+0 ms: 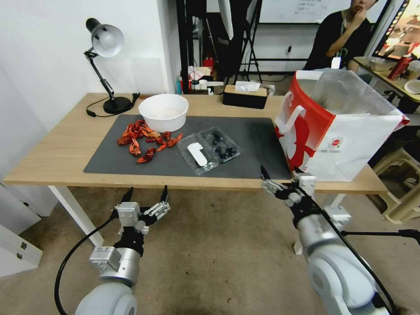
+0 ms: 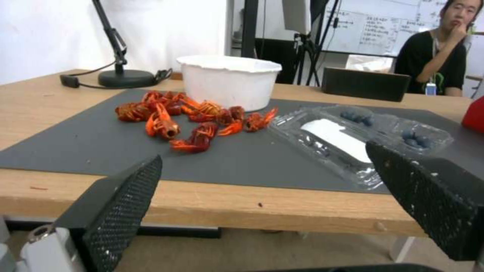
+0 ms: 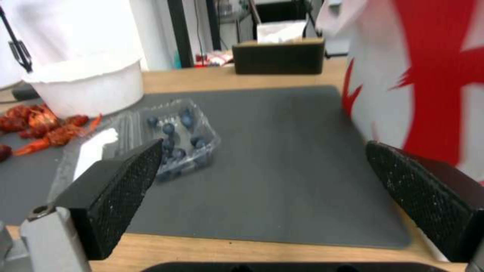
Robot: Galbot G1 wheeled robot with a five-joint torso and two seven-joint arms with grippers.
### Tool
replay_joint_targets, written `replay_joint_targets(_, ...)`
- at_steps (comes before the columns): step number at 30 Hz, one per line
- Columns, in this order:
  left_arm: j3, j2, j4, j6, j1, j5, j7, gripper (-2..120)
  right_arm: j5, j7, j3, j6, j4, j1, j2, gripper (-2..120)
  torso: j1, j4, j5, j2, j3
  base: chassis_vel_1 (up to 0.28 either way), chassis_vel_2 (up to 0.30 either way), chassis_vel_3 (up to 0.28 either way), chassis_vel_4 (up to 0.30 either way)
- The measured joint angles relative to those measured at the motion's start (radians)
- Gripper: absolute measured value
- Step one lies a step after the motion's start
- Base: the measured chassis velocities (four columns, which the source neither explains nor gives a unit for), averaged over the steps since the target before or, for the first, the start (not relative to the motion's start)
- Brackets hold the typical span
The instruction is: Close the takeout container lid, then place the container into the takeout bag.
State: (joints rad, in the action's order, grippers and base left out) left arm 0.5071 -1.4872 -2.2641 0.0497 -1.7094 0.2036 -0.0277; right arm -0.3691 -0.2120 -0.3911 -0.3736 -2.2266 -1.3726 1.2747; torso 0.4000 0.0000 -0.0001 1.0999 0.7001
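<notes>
The takeout container (image 1: pixel 212 150) lies open on the grey mat (image 1: pixel 258 144), its blueberry half (image 1: pixel 224 145) toward the bag and its lid (image 1: pixel 199 155) flat beside it, white label up. The left wrist view shows the container (image 2: pixel 383 132) with its lid (image 2: pixel 335 138) nearer. In the right wrist view the blueberries (image 3: pixel 176 139) lie ahead of the fingers. The red-and-white takeout bag (image 1: pixel 337 131) stands open at the table's right end and rises close by in the right wrist view (image 3: pixel 418 75). My left gripper (image 1: pixel 147 192) hangs open in front of the table's front edge. My right gripper (image 1: pixel 282 177) is open at that edge, next to the bag.
A white bowl (image 1: pixel 163 111) and a heap of red crayfish shells (image 1: pixel 144 140) sit left of the container. A desk lamp (image 1: pixel 107 43) stands at the back left and a black tissue box (image 1: pixel 245 96) at the back. A stool (image 1: pixel 402 175) is right of the table.
</notes>
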Motion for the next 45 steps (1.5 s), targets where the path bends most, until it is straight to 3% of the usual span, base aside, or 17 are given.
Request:
replay_joint_targets(9,0.017,-0.02,0.001,-0.014,-0.008,-0.005,-0.003,100,-0.139,-0.154,0.156,-0.051,0.159,0.243,-0.059,100,0.0,0.0,0.0001,0.0,0.0,0.0,0.0,0.0,0.0)
replay_joint_targets(22,0.034,-0.033,0.014,-0.031,-0.012,-0.006,-0.009,100,-0.293,-0.322,0.305,-0.144,0.403,0.539,-0.056,100,0.0,-0.0001,-0.0001,0.0,0.0,0.0,0.0,0.0,0.0)
replay_joint_targets(32,0.041,-0.03,0.033,-0.036,0.0,-0.003,-0.021,100,-0.346,-0.378,0.341,-0.213,0.51,0.644,-0.022,100,0.0,0.0,0.0,0.0,0.0,0.0,0.0,0.0,0.0)
replay_joint_targets(45,0.044,-0.024,0.053,-0.038,0.014,0.002,-0.028,100,-0.375,-0.412,0.337,-0.303,0.529,0.664,-0.009,100,0.0,-0.0001,0.0001,0.0,0.0,0.0,0.0,0.0,0.0)
